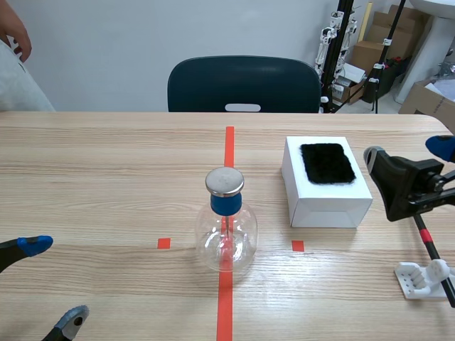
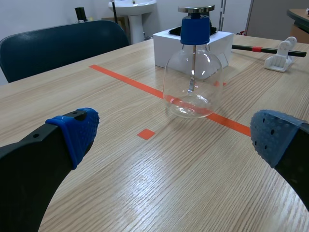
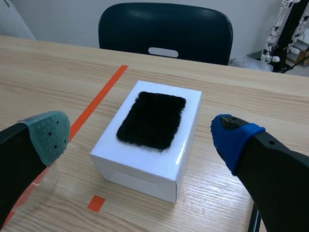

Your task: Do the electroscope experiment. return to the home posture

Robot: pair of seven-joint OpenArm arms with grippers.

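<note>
Electroscope (image 1: pixel 226 226) stands on the counter (image 1: pixel 106 177), on the orange centre line and near the white box (image 1: pixel 327 195) topped with a black fur pad (image 1: pixel 326 163). Left gripper (image 1: pixel 50 284) has its fingers wide apart and holds nothing. Right gripper (image 1: pixel 407 153) is the same, beside the box. The scene view and the left wrist view show the thin stem (image 2: pixel 193 63) inside the flask. Only the scene view shows a person's arm (image 1: pixel 14 35).
</note>
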